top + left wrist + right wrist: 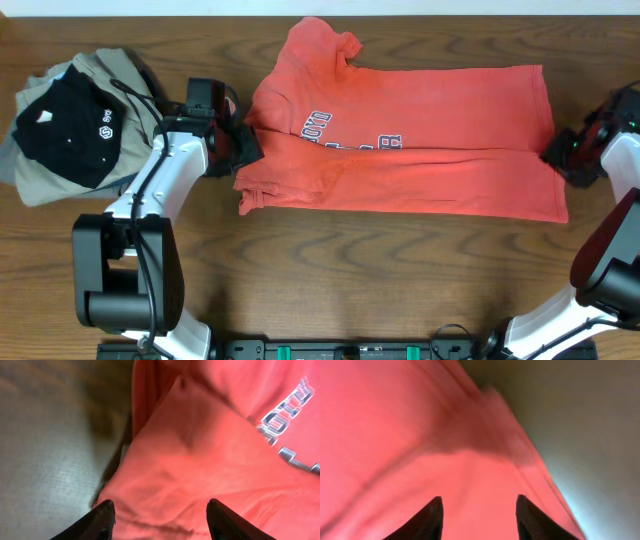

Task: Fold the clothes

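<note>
The coral-red T-shirt (420, 130) lies across the middle of the table, folded lengthwise so that a fold covers the lower half of its white lettering (345, 135). My left gripper (248, 142) sits at the shirt's left edge by the sleeve. In the left wrist view this gripper (161, 510) is open, its fingertips (106, 510) spread over red cloth (200, 460) with nothing pinched. My right gripper (553, 158) is at the shirt's right hem. The right wrist view shows it (479, 505) open above the cloth (420, 435), holding nothing.
A pile of other clothes lies at the far left: a black piece with white logos (70, 125) on top of a khaki-grey one (120, 70). Bare wooden table (350, 270) runs along the front, with the arm bases at the front edge.
</note>
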